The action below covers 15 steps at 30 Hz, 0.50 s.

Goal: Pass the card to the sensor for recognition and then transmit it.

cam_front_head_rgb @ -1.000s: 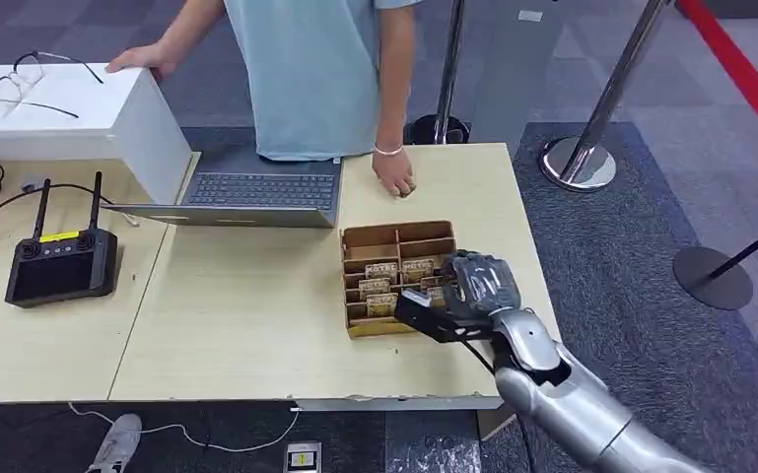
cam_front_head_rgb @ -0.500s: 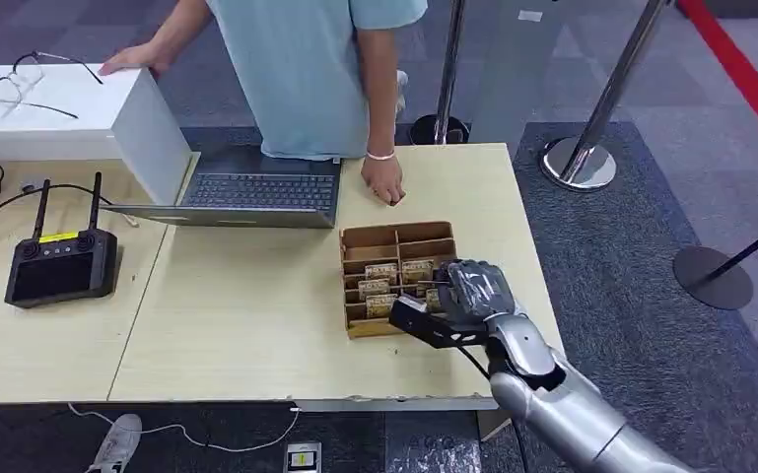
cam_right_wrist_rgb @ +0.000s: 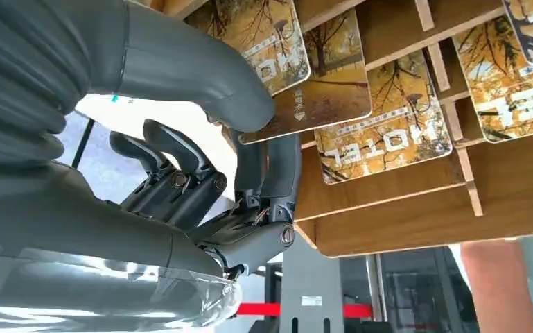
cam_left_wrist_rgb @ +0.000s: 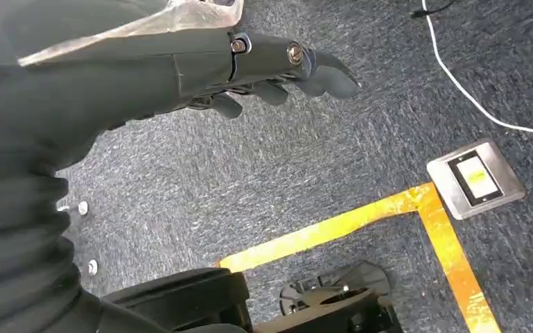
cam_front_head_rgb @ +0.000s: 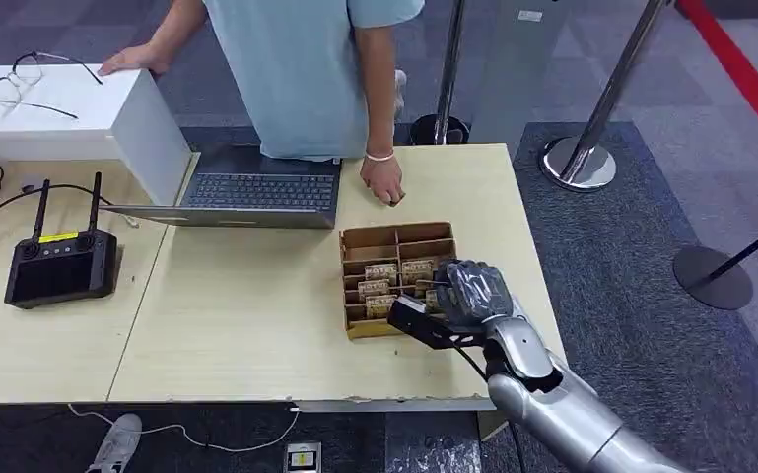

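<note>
A: Head view: we record the right hand point(cam_front_head_rgb: 473, 293) over the right side of the cardboard card box point(cam_front_head_rgb: 394, 236), which sits on the light wooden table point(cam_front_head_rgb: 246, 325).

B: Its grip?

A: In the right wrist view we see the thumb point(cam_right_wrist_rgb: 201, 76) pressed on the face of a card point(cam_right_wrist_rgb: 326, 87) and a dark finger point(cam_right_wrist_rgb: 270, 173) behind it, at the card's edge. We note the card as pinched, and it stands in its slot of the box among other cards point(cam_right_wrist_rgb: 388, 139).

B: And the left hand point(cam_left_wrist_rgb: 263, 66)?

A: We find it hanging over grey carpet point(cam_left_wrist_rgb: 284, 173), fingers loosely extended, holding nothing.

B: Surroundings?

A: We log a person in a light blue shirt point(cam_front_head_rgb: 296, 69) at the far side of the table, one hand point(cam_front_head_rgb: 382, 182) resting on the tabletop just beyond the box. A laptop point(cam_front_head_rgb: 251, 192) lies beside that hand, and a black controller point(cam_front_head_rgb: 59, 266) lies on the adjoining table.
</note>
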Each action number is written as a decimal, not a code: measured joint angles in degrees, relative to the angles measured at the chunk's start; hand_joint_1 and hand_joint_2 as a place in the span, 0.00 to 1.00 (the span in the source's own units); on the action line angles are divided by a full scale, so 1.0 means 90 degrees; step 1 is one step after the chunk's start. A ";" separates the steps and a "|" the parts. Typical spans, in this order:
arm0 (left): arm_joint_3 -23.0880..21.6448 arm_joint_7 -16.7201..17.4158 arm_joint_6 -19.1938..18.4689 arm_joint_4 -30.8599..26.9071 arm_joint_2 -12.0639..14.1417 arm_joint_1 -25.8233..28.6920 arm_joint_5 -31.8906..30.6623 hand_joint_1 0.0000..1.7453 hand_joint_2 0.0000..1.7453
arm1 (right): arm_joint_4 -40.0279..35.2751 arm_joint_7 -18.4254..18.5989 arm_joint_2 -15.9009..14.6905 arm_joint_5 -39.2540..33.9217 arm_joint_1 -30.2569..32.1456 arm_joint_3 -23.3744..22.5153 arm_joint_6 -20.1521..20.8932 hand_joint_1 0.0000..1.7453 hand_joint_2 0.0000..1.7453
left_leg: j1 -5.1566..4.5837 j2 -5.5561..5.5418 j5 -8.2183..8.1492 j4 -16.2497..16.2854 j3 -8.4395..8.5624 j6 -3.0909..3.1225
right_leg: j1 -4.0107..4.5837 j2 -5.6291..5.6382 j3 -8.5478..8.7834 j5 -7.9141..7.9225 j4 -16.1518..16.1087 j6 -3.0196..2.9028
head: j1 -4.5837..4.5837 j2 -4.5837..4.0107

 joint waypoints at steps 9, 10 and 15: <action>0.0000 -0.0039 0.0024 0.0000 0.0000 0.0001 0.0046 0.00 1.00 | -0.0396 0.0095 0.0000 0.0158 -0.0087 -0.0100 -0.0058 1.00 1.00 | 0.0000 -0.0001 0.0000 0.0000 -0.0003 0.0000 | 0.0000 0.0000 -0.0003 0.0000 0.0002 0.0000 | 0.0002 0.0000; 0.0000 -0.0041 0.0024 0.0000 0.0000 0.0002 0.0046 0.00 1.00 | -0.0452 0.0097 0.0000 0.0185 -0.0108 -0.0109 -0.0070 1.00 1.00 | 0.0000 0.0000 0.0000 0.0000 -0.0004 0.0000 | 0.0000 0.0000 -0.0004 0.0000 0.0001 0.0000 | 0.0000 0.0000; 0.0000 -0.0068 0.0041 0.0000 0.0000 0.0002 0.0056 0.00 1.00 | -0.0699 0.0112 0.0000 0.0248 -0.0239 -0.0148 -0.0087 1.00 1.00 | 0.0000 0.0000 0.0000 0.0000 -0.0004 0.0000 | 0.0000 0.0000 -0.0004 0.0000 0.0001 0.0000 | 0.0000 0.0000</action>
